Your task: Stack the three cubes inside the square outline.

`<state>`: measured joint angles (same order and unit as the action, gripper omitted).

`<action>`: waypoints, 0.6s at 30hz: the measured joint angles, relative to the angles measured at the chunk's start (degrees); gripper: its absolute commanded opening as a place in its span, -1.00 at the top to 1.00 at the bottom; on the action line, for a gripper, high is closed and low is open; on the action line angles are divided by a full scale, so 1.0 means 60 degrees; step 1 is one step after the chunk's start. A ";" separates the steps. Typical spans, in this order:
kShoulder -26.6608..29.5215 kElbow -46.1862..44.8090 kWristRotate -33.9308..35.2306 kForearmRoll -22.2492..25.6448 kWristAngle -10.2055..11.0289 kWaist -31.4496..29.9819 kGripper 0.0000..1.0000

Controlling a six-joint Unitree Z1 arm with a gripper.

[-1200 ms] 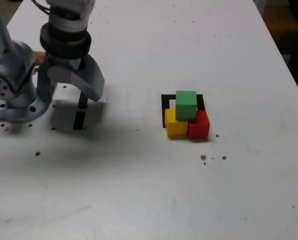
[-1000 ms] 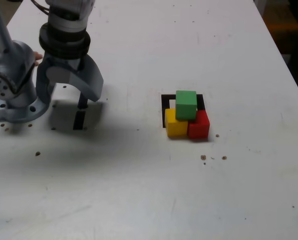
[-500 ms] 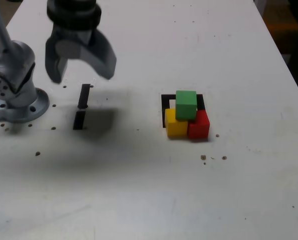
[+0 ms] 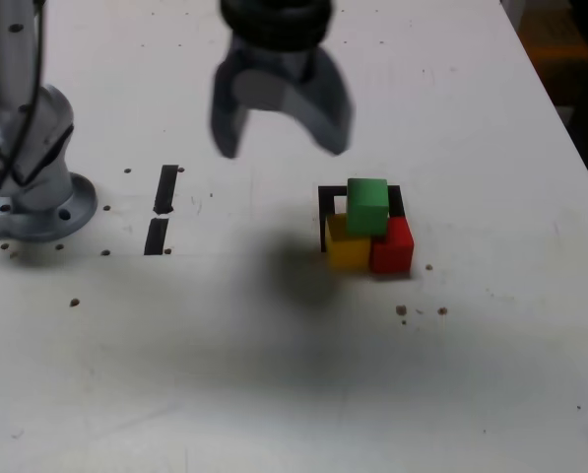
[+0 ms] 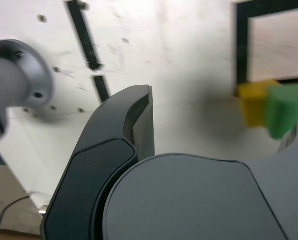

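Pincer (image 4: 282, 128), jaws wide apart and empty, hovering upper centre of exterior view. Green cube (image 4: 367, 206) perched on yellow cube (image 4: 346, 248) and red cube (image 4: 393, 247), straddling square outline's (image 4: 325, 209) near edge. Best lowered straight over green, centred, without nudging the lower pair.

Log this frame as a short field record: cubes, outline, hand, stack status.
cubes: matte green cube sits on a yellow cube and a red cube, which stand side by side
outline: thin black square outline, cubes overlap its near edge
hand: grey hand open, empty, above the table
status: pyramid, not a single column
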<state>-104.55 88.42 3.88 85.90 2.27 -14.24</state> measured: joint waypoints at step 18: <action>-0.2175 0.3587 -0.0094 0.0691 -0.0268 0.0141 -0.76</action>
<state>-117.60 109.94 3.31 90.05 0.66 -13.40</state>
